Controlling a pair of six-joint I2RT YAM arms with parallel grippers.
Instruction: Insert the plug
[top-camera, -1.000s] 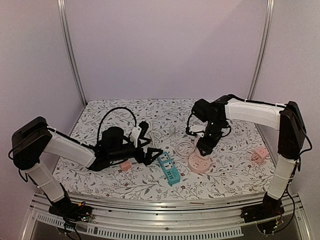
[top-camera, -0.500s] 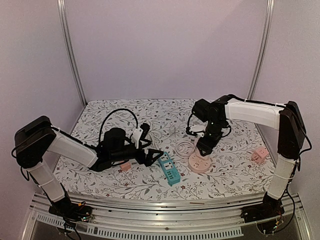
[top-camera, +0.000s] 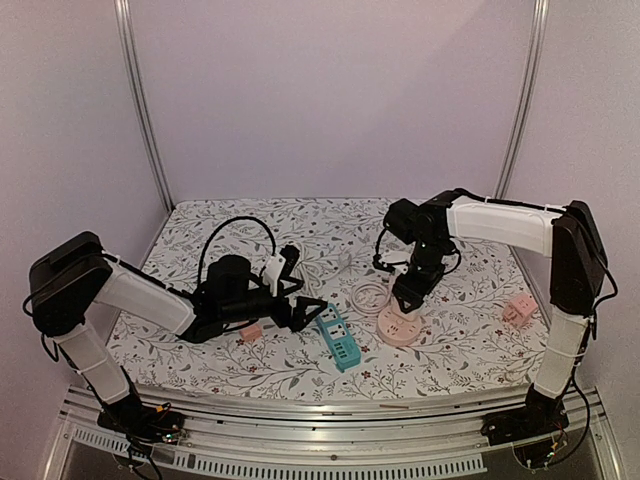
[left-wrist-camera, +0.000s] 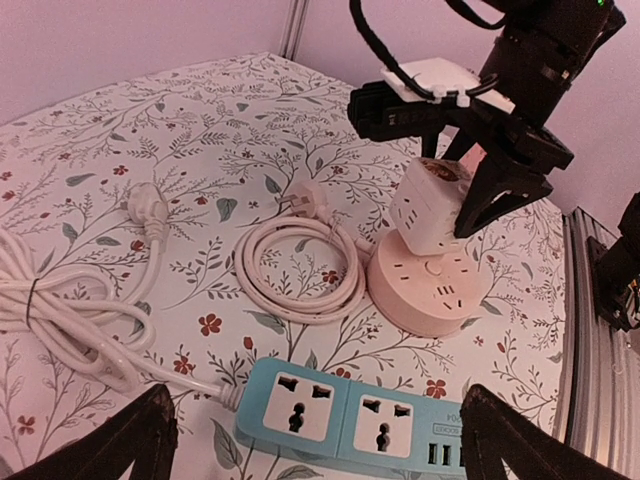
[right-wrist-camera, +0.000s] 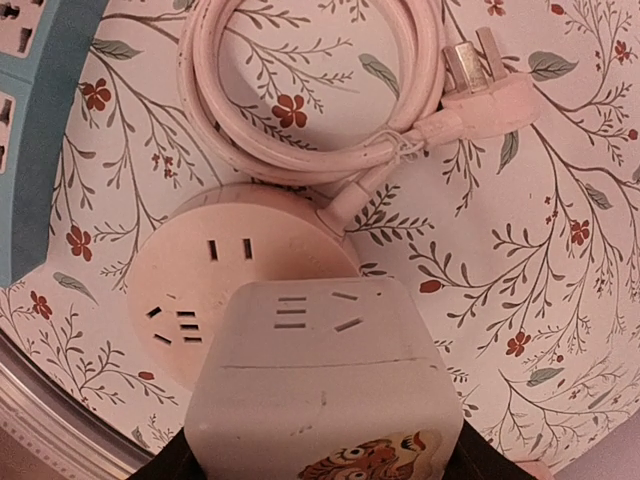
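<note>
Tight around the hub, open lane on its right.
The cube adapter (left-wrist-camera: 430, 205), clamped in the right gripper (left-wrist-camera: 480, 170), covers the round socket hub (top-camera: 402, 328) from above. A coiled cable (top-camera: 368, 297) hugs the hub's far-left side. The blue power strip (top-camera: 338, 340) and the spread-wide left gripper (left-wrist-camera: 320, 440) block the near-left. Bare table (top-camera: 470, 340) lies between the hub and the small pink adapter (top-camera: 519, 309).
</note>
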